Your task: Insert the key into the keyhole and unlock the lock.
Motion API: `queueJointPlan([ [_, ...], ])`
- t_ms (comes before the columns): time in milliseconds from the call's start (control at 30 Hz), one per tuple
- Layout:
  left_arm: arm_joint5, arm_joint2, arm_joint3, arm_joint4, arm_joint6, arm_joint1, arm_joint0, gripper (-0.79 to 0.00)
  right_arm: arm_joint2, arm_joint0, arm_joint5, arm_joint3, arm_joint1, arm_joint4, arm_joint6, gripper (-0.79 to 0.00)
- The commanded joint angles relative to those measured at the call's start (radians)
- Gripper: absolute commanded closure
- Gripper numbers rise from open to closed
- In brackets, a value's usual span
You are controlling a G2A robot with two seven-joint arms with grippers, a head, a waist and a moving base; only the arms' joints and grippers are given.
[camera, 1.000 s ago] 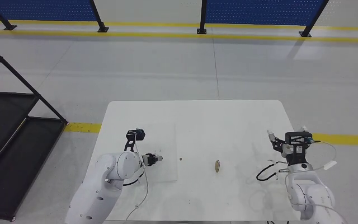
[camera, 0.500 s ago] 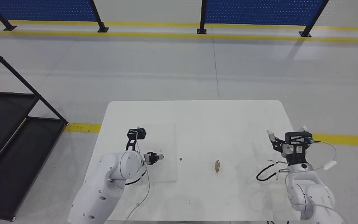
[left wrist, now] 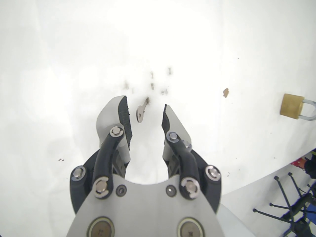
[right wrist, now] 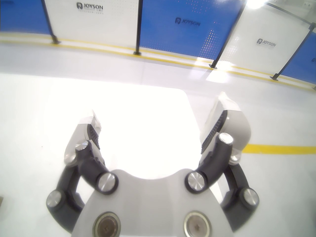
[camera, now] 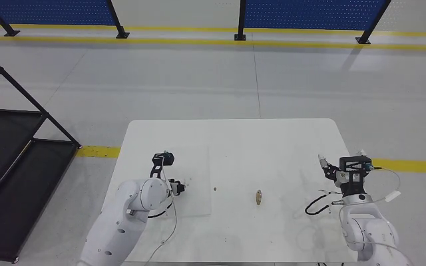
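Note:
A small silver key (left wrist: 140, 113) lies flat on the white table (camera: 266, 146), framed between the two fingertips of my left gripper (left wrist: 145, 103), which is open and hovers over it without touching. The brass padlock (left wrist: 292, 109) with a steel shackle lies farther off on its side; in the top view the padlock (camera: 258, 196) is near the table's middle front, right of the left gripper (camera: 180, 187). My right gripper (right wrist: 158, 109) stands open and empty near the table's right edge, and the top view places the right gripper (camera: 341, 159) well away from the padlock.
Dark scuff marks (left wrist: 158, 82) and a brown spot (left wrist: 225, 92) dot the table near the key. A black cable (camera: 318, 203) loops beside the right arm. A black rack (camera: 20, 153) stands on the floor left of the table.
The left arm has shifted a little and its gripper has drawn slightly back to the left. The right arm, key and padlock have not moved.

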Motion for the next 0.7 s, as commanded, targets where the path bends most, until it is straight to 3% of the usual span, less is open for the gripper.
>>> queueJointPlan([
  [0,-0.001,0.0,0.004,-0.002,0.0,0.0,-0.002,-0.249,0.0,0.0,0.0,0.0,0.0,0.0,0.0,-0.785],
  [200,-0.004,-0.004,0.012,-0.002,0.001,0.002,-0.004,-0.24,0.0,0.0,0.0,0.0,0.0,0.0,0.0,-0.785],
  [400,-0.005,-0.003,0.02,-0.01,0.004,0.002,-0.008,-0.099,0.0,0.0,0.0,0.0,0.0,0.0,0.0,-0.785],
  [667,-0.011,-0.004,0.028,-0.021,0.002,0.003,-0.012,-0.028,0.0,0.0,0.0,0.0,0.0,0.0,0.0,-0.785],
])
